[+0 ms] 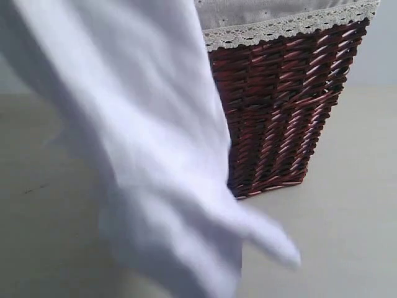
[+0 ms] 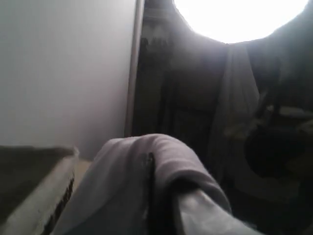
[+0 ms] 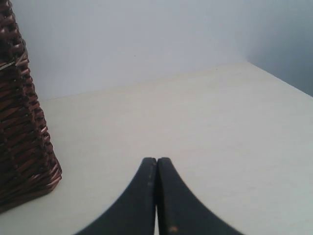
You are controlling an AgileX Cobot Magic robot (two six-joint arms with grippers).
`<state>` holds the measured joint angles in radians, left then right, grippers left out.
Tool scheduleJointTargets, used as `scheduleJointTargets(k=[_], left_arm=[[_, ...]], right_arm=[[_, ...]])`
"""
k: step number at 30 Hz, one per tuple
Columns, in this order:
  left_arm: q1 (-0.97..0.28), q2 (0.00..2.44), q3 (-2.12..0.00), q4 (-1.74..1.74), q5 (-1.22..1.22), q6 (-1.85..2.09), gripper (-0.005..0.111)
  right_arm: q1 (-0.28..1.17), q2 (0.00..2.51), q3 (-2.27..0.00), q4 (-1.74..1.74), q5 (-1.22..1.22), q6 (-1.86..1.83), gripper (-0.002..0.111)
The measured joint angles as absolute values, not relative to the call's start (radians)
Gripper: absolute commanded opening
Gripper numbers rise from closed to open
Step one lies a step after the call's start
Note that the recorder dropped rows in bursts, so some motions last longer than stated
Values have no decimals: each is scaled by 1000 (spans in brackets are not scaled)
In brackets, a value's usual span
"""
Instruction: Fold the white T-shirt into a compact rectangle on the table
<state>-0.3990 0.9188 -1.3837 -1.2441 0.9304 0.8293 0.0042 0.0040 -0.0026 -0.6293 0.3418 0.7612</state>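
Observation:
The white T-shirt hangs in the air, blurred, filling the left and middle of the exterior view, and its lower end dangles over the table. No arm shows in that view. In the left wrist view the shirt's cloth is bunched over my left gripper. It covers the fingers, and the jaws seem closed on a fold. My right gripper is shut with nothing between its black fingertips, well above the bare table.
A dark brown wicker basket with a grey lace-trimmed liner stands on the table behind the shirt. It also stands beside my right gripper. The table's far edge and corner meet a pale wall.

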Motion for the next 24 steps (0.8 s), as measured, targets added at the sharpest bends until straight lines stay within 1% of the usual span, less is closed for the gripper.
scheduleJointTargets(k=[1, 5, 7, 8, 10, 15, 24], left_arm=[[-399, 930, -1376, -1210, 998, 806, 0], [-399, 951, -1372, -1165, 1042, 791, 0], [-399, 963, -1371, -1165, 1104, 788, 0], [-399, 978, -1357, -1167, 1157, 788, 0], [-399, 1013, -1310, -1148, 1182, 805, 0], [-399, 1129, -1206, -1128, 1106, 955, 0], [-399, 1301, -1190, -1151, 1005, 1241, 0]], right_arm=[[4, 4, -3, -629, 342, 761, 0], [4, 4, -3, -629, 342, 761, 0], [4, 4, -3, -629, 344, 761, 0], [4, 4, -3, -629, 344, 761, 0], [4, 4, -3, -629, 344, 761, 0], [4, 4, -3, -629, 344, 761, 0], [4, 4, -3, -629, 344, 761, 0]])
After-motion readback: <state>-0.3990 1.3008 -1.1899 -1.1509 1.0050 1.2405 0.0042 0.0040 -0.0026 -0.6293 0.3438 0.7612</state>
